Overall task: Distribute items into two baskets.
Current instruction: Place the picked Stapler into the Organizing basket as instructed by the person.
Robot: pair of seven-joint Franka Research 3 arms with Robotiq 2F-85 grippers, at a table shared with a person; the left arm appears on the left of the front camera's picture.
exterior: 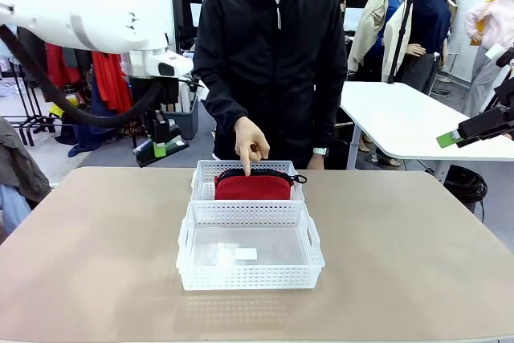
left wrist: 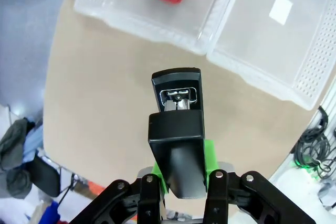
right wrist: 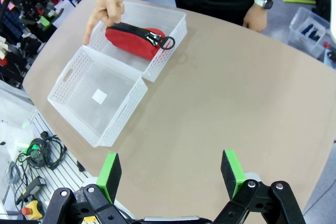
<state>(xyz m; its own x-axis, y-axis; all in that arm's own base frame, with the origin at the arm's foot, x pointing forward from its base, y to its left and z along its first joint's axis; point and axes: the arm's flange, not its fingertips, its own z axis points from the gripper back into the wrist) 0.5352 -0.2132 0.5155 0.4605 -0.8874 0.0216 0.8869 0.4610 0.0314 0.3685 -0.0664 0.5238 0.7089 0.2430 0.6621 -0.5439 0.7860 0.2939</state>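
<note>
- My left jaws are clamped on the black stapler, held in the air over the table's left part. The hold is near its middle, but I judge the long body could pivot or slip on the way across.
- The red pouch lies in the far basket, near the table's far edge. The near basket touches it and holds no item, only a label.
- The person's hand points down into the far basket; lowering the stapler there risks striking that finger.
- My right jaws stand wide apart, holding nothing.
- The left wrist view shows the clamp, which the front view shows smaller; the front view shows the finger.
</note>
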